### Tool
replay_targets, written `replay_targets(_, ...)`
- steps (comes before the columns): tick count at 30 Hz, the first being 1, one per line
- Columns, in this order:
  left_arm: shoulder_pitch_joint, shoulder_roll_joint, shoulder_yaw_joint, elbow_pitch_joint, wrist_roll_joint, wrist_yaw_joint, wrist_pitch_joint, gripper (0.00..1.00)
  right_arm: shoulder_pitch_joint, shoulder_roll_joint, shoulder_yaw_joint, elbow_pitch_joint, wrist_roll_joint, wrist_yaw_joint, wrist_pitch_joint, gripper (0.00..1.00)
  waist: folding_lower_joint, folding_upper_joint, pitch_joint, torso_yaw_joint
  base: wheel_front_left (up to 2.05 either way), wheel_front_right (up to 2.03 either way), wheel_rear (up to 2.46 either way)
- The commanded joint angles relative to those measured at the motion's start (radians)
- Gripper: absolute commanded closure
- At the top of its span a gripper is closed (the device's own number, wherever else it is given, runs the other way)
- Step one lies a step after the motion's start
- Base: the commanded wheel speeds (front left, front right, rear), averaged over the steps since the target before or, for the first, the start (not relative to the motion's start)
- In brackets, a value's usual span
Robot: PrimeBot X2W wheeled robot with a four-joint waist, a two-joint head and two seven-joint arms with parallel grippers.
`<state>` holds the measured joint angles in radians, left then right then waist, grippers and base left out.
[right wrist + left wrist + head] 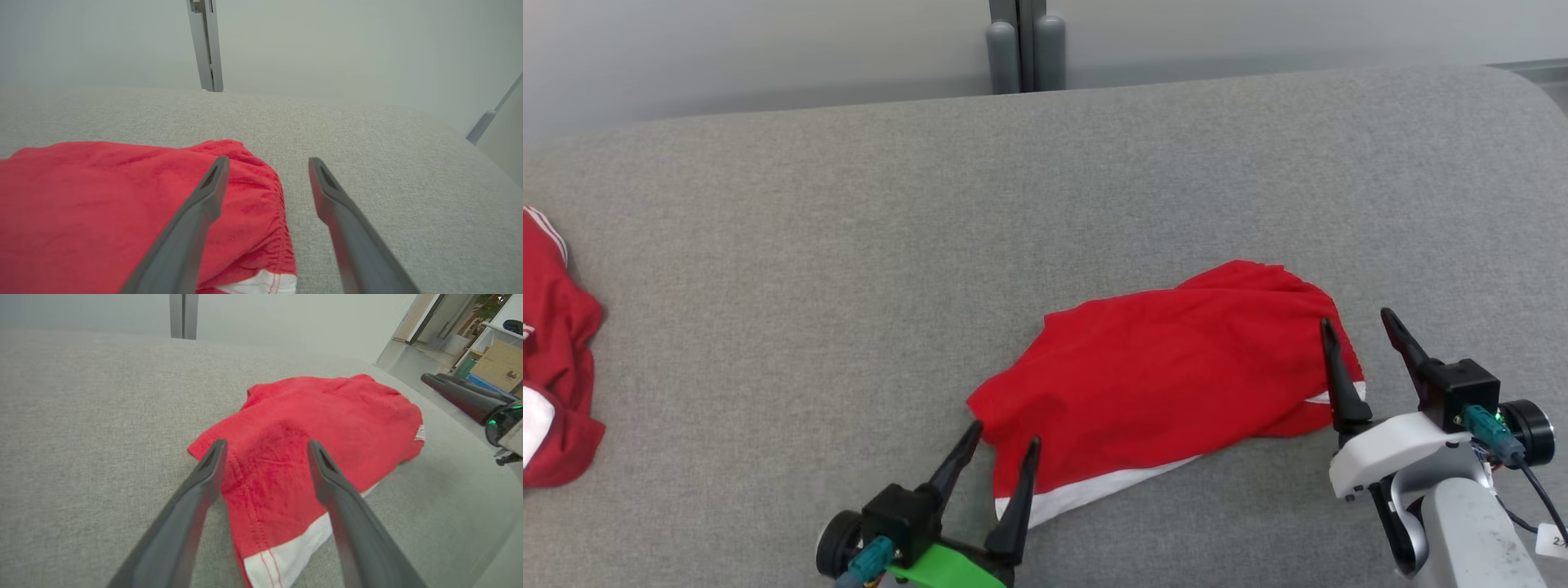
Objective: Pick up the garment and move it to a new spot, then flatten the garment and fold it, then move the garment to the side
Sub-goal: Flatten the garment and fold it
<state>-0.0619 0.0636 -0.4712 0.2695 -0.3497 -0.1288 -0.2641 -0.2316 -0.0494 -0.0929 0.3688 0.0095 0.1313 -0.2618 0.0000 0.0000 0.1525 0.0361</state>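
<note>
A red garment with a white band [1168, 384] lies loosely folded on the grey fabric surface [931, 245], right of centre. My left gripper [1005, 437] stands open at the garment's near left corner, its fingers straddling the hem; the left wrist view has the red cloth [302, 428] between and beyond the fingers. My right gripper [1356, 322] is open at the garment's right end, with its left finger over the gathered red edge [261, 204] and its right finger over bare surface. Neither gripper holds anything.
A second red and white garment [556, 367] lies crumpled at the left edge of the surface. A grey post [1025, 45] stands behind the far edge. Cardboard boxes [498, 363] sit off beyond the right side.
</note>
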Motion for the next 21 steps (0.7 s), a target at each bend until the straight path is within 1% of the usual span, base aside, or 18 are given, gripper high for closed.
replay_targets(1, -0.011, 0.022, -0.018, 0.022, -0.013, -0.003, -0.001, 0.00, 0.018, -0.003, 0.002, -0.004, 0.006, -0.001, -0.004, 0.00, 0.0000, 0.0000, 0.001, 0.003, 0.00, 0.00, 0.00)
replay_targets(5, -0.031, 0.032, -0.067, 0.086, -0.055, -0.003, -0.001, 0.00, 0.018, -0.003, 0.016, -0.008, 0.010, -0.001, -0.004, 0.00, 0.0000, 0.0000, 0.006, 0.003, 0.00, 0.00, 0.00)
replay_targets(7, -0.044, 0.036, -0.076, 0.112, -0.068, -0.003, -0.001, 0.00, 0.014, -0.003, 0.022, -0.009, 0.009, -0.001, -0.004, 0.00, 0.0000, 0.0000, 0.011, 0.000, 0.00, 0.00, 0.00)
replay_targets(10, -0.062, 0.037, -0.076, 0.131, -0.083, -0.003, -0.001, 0.00, 0.006, -0.003, 0.027, -0.012, 0.003, -0.001, -0.004, 0.00, 0.0000, 0.0000, 0.021, -0.005, 0.00, 0.00, 0.00)
replay_targets(15, -0.092, 0.028, -0.046, 0.154, -0.092, -0.003, -0.001, 0.00, 0.001, -0.003, 0.033, -0.015, -0.002, -0.001, -0.004, 0.00, 0.0000, 0.0000, 0.034, -0.014, 0.00, 0.00, 0.00)
replay_targets(20, -0.119, 0.027, -0.069, 0.178, -0.118, -0.003, -0.001, 0.00, 0.001, -0.003, 0.045, -0.013, 0.002, -0.001, -0.005, 0.00, 0.0000, 0.0000, 0.040, -0.021, 0.00, 0.00, 0.00)
replay_targets(21, -0.124, 0.028, -0.075, 0.180, -0.125, -0.003, -0.001, 0.65, 0.002, -0.003, 0.047, -0.013, 0.003, -0.001, -0.005, 0.00, 0.0000, 0.0000, 0.040, -0.023, 0.00, 0.00, 0.00)
